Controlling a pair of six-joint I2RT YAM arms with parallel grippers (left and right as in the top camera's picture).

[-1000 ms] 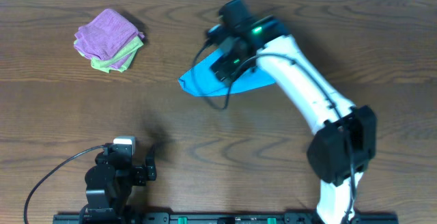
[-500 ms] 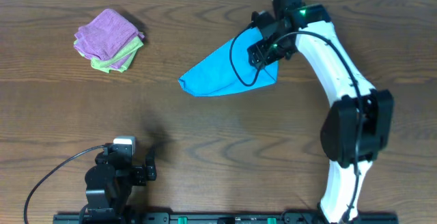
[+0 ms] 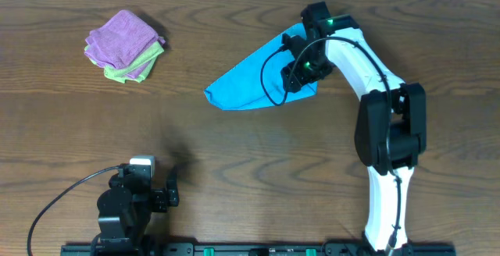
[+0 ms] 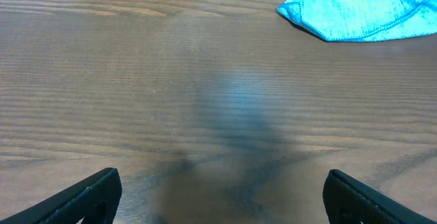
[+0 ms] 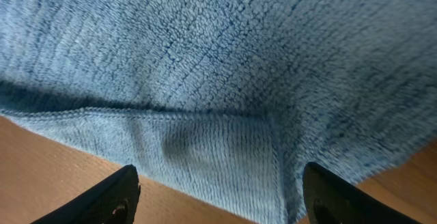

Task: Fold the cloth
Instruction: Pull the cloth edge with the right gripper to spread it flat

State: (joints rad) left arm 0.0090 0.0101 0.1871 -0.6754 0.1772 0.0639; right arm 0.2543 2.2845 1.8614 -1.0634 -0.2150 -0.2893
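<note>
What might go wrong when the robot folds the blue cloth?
The right gripper is open over a folded-over edge of the cloth, so it might pinch only one layer. The black cable loops above the cloth and might snag it. The cloth lies in a slanted wedge, so the fold may come out crooked.

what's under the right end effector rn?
The cloth fills the wrist view beneath the right end effector, open, with bare table at the lower corners. From overhead the arm covers the cloth's right part; that edge is hidden.
</note>
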